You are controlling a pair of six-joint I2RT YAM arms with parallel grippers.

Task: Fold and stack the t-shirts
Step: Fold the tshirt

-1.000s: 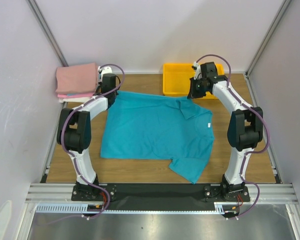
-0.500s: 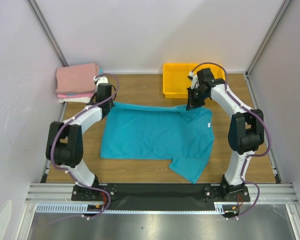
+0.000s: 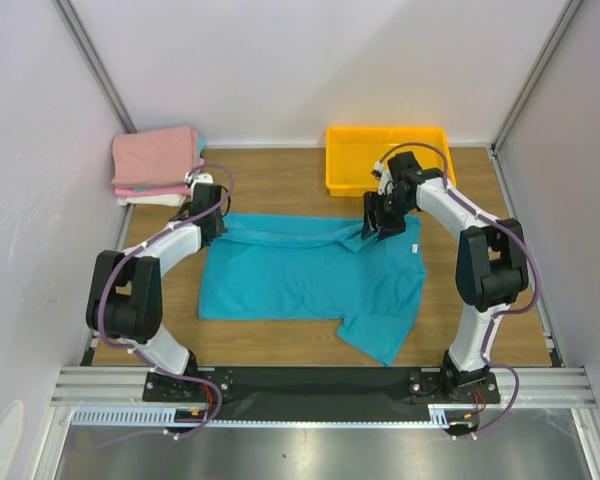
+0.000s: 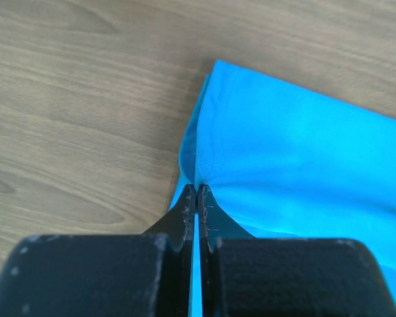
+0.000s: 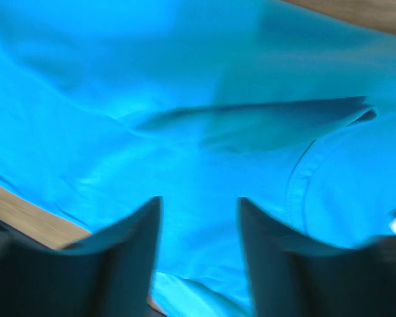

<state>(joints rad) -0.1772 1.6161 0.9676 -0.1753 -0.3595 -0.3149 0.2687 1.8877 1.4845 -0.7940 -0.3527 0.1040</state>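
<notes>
The teal t-shirt [image 3: 310, 285] lies spread across the middle of the wooden table [image 3: 280, 175], its far edge rolled over toward the near side. The left gripper [image 4: 197, 193] is clenched on the shirt's far left corner, with a pinch of hem caught right at its tips. The right gripper [image 3: 372, 225] sits at the collar end with its fingers [image 5: 129, 247] standing apart and blue cloth filling the gap beyond them; the blur hides whether they touch it.
</notes>
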